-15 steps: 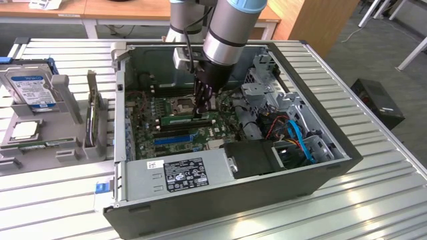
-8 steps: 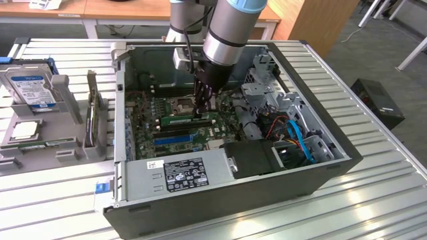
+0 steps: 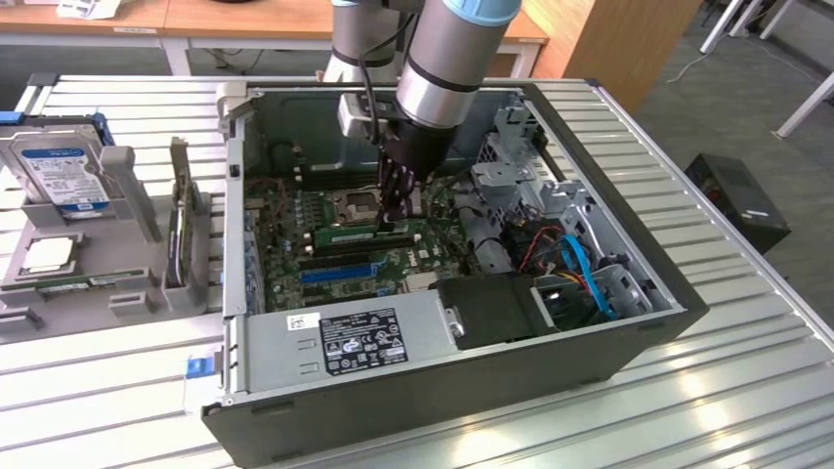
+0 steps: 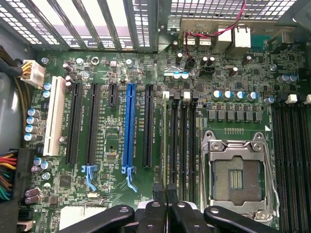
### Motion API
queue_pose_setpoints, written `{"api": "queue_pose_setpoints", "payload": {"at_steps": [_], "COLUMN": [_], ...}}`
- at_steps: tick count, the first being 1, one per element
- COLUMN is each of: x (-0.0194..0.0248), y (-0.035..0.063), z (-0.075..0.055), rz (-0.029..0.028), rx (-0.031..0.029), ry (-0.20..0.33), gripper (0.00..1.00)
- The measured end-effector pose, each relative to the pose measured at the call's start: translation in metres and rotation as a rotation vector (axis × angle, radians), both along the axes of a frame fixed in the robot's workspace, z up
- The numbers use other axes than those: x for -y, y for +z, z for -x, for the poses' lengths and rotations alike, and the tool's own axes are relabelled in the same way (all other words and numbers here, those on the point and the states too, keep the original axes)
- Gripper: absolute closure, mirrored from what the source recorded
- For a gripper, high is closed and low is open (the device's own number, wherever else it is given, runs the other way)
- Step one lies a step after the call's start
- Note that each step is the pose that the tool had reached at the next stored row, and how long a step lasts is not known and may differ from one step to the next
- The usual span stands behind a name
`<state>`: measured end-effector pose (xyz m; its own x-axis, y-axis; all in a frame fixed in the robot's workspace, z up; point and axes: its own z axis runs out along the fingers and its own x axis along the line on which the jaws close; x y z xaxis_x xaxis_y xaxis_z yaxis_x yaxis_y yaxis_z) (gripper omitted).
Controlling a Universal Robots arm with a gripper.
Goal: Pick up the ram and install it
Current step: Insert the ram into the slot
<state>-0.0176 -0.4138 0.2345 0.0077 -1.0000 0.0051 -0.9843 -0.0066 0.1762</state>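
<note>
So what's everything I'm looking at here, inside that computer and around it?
computer case: one, dark grey, open, on the table
table: one, silver slats, under the case
motherboard: one, green, inside the case
processor socket: one, silver, mid-board
ram: one, green, in a slot beside the processor socket
expansion slot: one, blue, among black slots
power supply: one, grey, against a case wall
hard drive: one, blue-labelled, in a grey stand at the exterior view's left
gripper: one, black, shut, tips at the ram's end

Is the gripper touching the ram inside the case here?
Touching. In the exterior view the gripper comes down onto the top edge of the ram, with no gap showing between them.
</note>
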Motion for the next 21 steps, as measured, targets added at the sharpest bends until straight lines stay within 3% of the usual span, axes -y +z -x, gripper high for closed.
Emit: {"api": "queue_pose_setpoints", "payload": {"at_steps": [21], "x": [-0.0001], "y": [-0.0013], "z": [0.0009], "rz": [-0.0001], "rx": [0.0], "ry": [-0.005], "gripper": [0.88]}}
